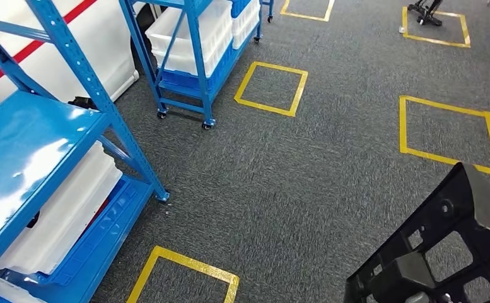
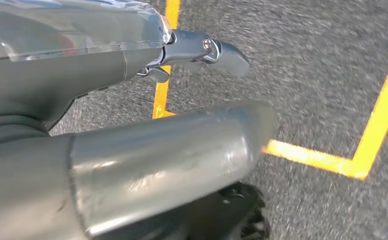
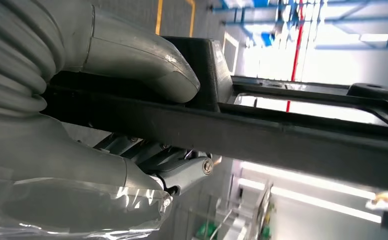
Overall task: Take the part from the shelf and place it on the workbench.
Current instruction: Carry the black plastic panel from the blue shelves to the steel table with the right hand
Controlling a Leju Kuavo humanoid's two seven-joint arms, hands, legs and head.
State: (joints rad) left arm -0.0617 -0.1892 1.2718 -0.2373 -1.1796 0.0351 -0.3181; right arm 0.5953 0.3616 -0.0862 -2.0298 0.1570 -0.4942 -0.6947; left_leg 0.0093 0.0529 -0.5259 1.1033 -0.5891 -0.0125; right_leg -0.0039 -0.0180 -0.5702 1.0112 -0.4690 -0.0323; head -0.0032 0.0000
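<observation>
The black plastic frame part point(image 3: 281, 130) is gripped by the right hand point(image 3: 147, 115), thumb over it, fingers beneath. The left hand point(image 2: 172, 150) holds nothing. The blue shelf point(image 1: 34, 139) is passed; workbench placement is judged outstanding.

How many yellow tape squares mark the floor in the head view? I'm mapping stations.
5: one at bottom centre, one beside the wheeled rack, one at right, and two near the top, the left one cropped.
</observation>
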